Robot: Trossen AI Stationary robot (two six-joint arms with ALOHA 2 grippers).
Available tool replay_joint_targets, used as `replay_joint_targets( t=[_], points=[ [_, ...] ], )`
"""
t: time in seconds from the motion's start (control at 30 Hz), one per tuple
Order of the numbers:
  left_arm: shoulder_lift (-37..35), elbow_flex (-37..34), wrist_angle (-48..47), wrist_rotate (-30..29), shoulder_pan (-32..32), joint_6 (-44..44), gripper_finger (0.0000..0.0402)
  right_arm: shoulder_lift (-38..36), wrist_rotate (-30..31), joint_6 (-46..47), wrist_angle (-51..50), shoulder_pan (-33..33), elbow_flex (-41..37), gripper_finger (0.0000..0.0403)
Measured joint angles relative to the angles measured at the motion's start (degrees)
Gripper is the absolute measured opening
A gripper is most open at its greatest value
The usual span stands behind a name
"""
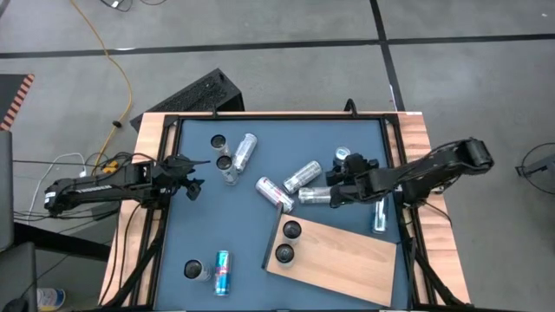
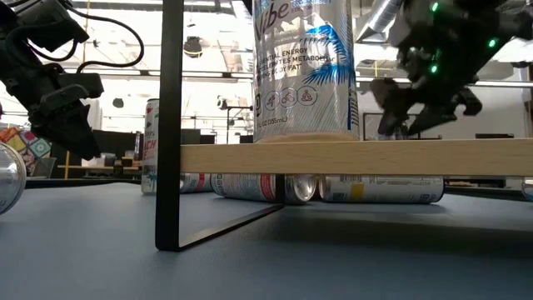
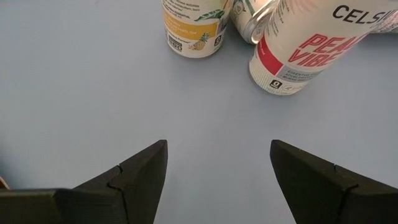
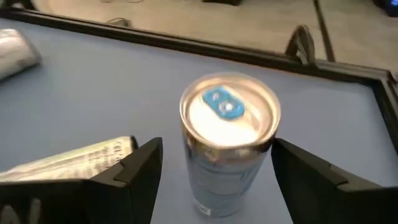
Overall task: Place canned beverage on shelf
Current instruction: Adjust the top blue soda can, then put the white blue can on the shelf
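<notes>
Your right gripper (image 4: pixel 214 180), fingers spread and empty, straddles an upright can (image 4: pixel 229 140) standing beside the shelf (image 1: pixel 347 260); close off-centre and you could tip it, while the left gripper (image 1: pixel 186 173) waits open.

The shelf (image 2: pixel 350 158) hides the upper edges of the lying cans (image 2: pixel 333 188) behind it.
</notes>
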Motion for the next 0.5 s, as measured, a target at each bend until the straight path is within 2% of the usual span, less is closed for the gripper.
replay_joint_targets(
  t=[0.17,0.3,0.43,0.5],
  points=[
    [0.0,0.0,0.0,0.0,0.0,0.0,0.027,-7.13,-2.96,-20.06,6.14,2.99,0.03,0.0281],
    [0.0,0.0,0.0,0.0,0.0,0.0,0.027,-11.27,-11.87,-38.18,16.7,3.68,0.06,0.0281],
    [0.0,0.0,0.0,0.0,0.0,0.0,0.027,-12.94,-17.86,-49.08,26.1,1.98,0.29,0.0281],
    [0.0,0.0,0.0,0.0,-0.02,0.0,0.027,-12.39,-20.06,-53.37,27.52,0.73,1.7,0.0281]
  ],
)
